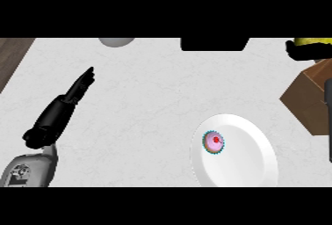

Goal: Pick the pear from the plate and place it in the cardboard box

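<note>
The white plate [243, 165] lies at the lower right and holds only a pink cupcake [214, 142] in a teal wrapper. The brown cardboard box [310, 96] stands at the right edge. Just beyond the box, in the top right corner, a yellow pear [312, 41] shows partly, with the black fingers of my right hand [306, 53] curled round it. A dark strip of that arm runs down the right edge. My left hand [79, 88] rests on the counter at the left, open, with its fingers straight and pointing away, far from plate and box.
A grey bowl [117, 41] sits at the counter's far edge, left of centre. A black object [214, 44] stands at the far edge in the middle. The counter's left edge meets a wooden floor [13, 57].
</note>
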Motion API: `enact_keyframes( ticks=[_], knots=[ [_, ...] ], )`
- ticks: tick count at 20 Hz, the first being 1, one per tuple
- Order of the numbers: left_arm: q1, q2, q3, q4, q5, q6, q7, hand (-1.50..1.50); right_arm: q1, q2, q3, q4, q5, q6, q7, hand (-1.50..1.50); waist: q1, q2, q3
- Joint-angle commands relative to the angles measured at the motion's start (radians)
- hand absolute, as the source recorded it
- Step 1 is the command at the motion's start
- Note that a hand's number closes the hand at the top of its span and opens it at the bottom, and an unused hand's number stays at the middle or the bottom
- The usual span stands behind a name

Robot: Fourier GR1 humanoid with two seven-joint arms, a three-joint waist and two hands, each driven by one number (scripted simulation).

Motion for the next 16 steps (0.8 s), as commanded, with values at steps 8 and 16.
enact_keyframes(
  ticks=[8,16],
  knots=[
    [-0.019,-0.021,-0.013,-0.02,-0.001,0.001,0.045,0.0,-0.003,-0.237,-0.086,0.331,-0.105,0.328,-0.122,1.5,0.0,0.0,0.0],
    [-0.015,0.031,0.033,0.039,0.013,-0.037,-0.048,0.0,-0.005,-0.366,-0.084,0.648,-0.084,0.369,-0.284,1.5,0.015,0.008,0.001]
  ],
)
